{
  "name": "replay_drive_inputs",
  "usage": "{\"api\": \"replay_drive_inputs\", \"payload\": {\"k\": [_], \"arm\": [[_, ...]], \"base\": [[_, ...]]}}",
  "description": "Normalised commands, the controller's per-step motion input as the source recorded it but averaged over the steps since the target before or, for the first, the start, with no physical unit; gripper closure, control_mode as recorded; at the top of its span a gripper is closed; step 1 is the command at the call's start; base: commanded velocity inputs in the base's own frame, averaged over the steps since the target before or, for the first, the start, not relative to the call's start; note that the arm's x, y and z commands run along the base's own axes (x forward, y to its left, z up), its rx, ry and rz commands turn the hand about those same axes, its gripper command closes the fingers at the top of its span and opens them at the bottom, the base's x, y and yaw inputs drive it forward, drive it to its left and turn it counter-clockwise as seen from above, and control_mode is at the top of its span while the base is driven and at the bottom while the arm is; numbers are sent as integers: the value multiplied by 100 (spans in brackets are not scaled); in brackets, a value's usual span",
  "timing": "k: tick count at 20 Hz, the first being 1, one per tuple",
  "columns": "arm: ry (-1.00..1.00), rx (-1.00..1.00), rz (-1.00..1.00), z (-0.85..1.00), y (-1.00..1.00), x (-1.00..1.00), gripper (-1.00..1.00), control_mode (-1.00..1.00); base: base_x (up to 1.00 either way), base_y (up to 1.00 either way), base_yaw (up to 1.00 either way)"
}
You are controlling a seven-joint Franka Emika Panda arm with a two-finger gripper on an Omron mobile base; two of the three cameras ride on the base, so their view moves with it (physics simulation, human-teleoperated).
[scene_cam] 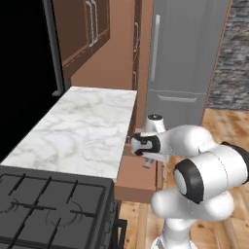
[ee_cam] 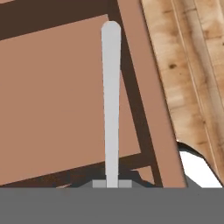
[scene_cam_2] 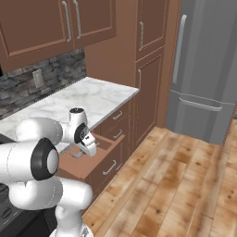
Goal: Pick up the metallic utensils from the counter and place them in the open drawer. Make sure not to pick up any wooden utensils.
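My gripper [scene_cam: 147,164] is clamped fully shut on the fork [ee_cam: 111,100], holding it by its narrow neck over the open drawer [ee_cam: 52,100] so it can drop straight in. The fork is slim, smooth, silver-grey, rounded at the tip. The drawer is flat reddish-brown wood (counter [scene_cam: 82,131]: white veined marble).

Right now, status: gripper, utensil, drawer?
Gripper shut on silver utensil handle, hanging over open drawer. Drawer floor below looks bare, nothing blocking the drop. Counter beside it shows no utensils in the left base view.
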Motion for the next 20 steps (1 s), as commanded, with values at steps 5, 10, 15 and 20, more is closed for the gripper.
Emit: {"api": "replay_drive_inputs", "payload": {"k": [5,10,15,20], "arm": [[0,0,0,-48,0,47,100,-100],[0,0,0,-46,-7,35,100,-100],[1,0,0,-49,-12,31,100,-100],[8,0,0,-40,-14,23,100,-100]], "base": [[0,0,0],[0,0,0],[0,0,0],[0,0,0]]}}
